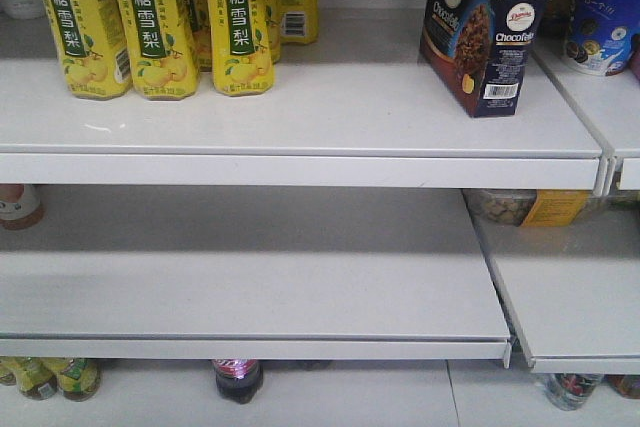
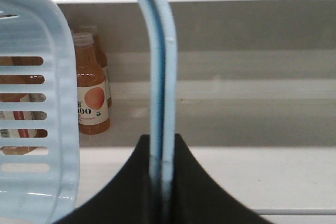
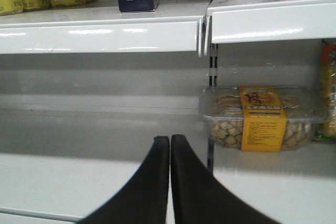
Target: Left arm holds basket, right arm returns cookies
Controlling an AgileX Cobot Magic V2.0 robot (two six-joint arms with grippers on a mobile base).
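**Cookies shelved, basket held**

Cookies point(image 1: 482, 29) are seen upright on the top shelf point(image 1: 300, 117), right of the yellow bottles point(image 1: 160, 17). The basket point(image 2: 31, 114) handle point(image 2: 160, 77) seems clamped in the left end effector point(image 2: 161, 182). The right end effector point(image 3: 170, 153) is clenched empty.

The yellow bottles point(image 1: 150, 17) are showing "冰糖雪梨" on dark green label strips. The cookies point(image 1: 480, 32) carton is reading "Chocofe…", cut off. The juice bottle point(image 2: 90, 85) label is displaying "100".

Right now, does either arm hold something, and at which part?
The left gripper clamps the light blue plastic basket by its flat strap handle. The right gripper is shut, holding nothing.
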